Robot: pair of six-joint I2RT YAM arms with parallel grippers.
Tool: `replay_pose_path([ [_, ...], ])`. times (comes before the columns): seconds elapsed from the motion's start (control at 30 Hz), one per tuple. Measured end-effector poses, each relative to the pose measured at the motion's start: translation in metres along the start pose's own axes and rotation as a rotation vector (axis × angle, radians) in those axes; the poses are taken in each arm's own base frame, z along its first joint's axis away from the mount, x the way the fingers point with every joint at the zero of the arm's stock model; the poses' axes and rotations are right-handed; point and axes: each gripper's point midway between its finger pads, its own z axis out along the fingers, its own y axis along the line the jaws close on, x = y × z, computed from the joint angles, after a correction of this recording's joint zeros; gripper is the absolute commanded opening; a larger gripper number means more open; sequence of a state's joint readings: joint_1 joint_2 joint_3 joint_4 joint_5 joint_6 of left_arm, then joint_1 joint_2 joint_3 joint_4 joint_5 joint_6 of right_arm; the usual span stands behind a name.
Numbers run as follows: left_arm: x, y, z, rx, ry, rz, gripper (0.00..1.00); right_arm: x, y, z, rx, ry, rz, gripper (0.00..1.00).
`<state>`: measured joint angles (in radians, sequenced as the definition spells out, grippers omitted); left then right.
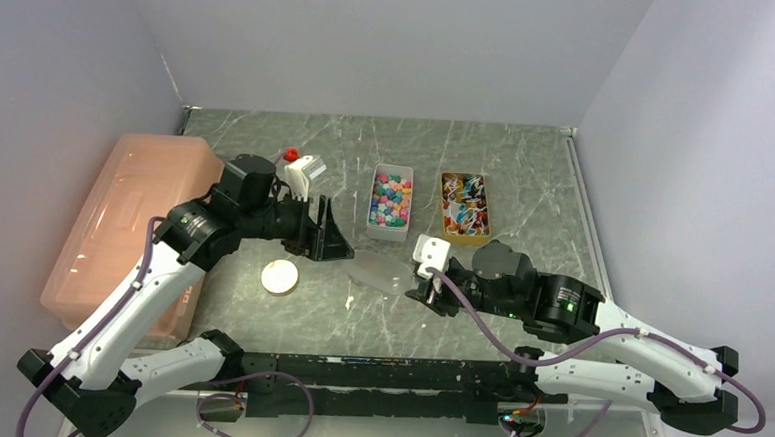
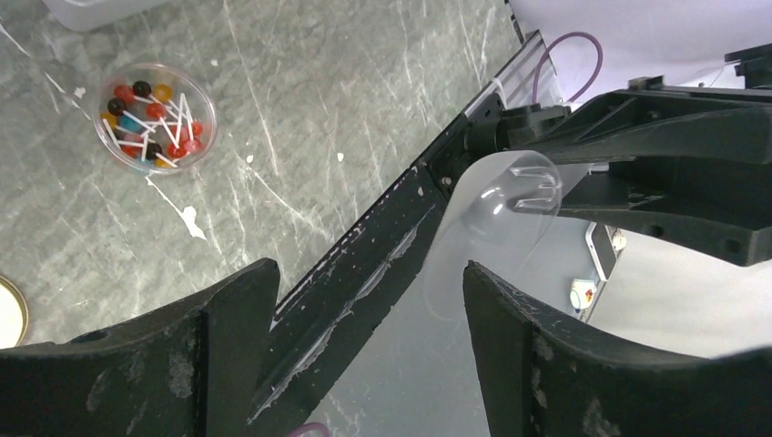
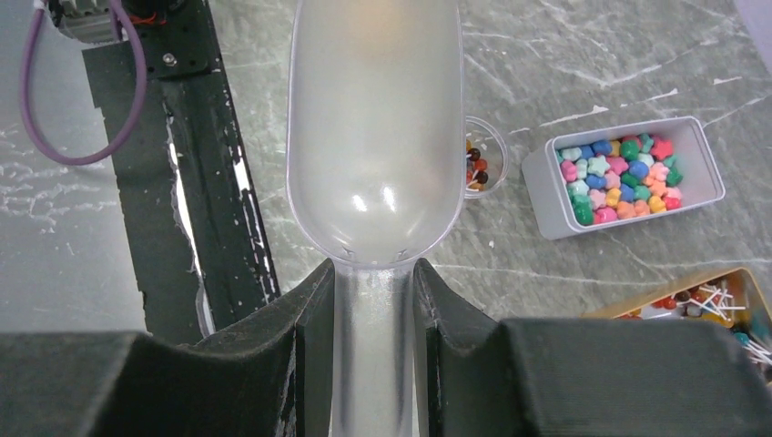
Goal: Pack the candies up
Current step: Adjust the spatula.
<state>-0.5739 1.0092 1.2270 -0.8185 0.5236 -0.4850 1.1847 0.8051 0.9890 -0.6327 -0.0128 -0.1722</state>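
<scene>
- The right end effector is clamped on the handle of a clear scoop.
- The left end effector stands wide apart.
- The candies fill a grey tub in the middle of the worktop.

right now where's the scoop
The clear scoop is mid-table in the top view, gripped by its handle in the right tool, just on the near side of the grey tray of candies.
</scene>
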Motion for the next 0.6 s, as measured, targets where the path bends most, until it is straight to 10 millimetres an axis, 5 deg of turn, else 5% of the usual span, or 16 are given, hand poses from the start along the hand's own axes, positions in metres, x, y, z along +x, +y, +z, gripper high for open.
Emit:
replay_pose_path([
  [0.6,0.007,-0.005,0.004,0.052,0.013,-0.011,0.76,-0.028,0.001,-0.017,-0.009,-0.118,-0.007,0.0],
])
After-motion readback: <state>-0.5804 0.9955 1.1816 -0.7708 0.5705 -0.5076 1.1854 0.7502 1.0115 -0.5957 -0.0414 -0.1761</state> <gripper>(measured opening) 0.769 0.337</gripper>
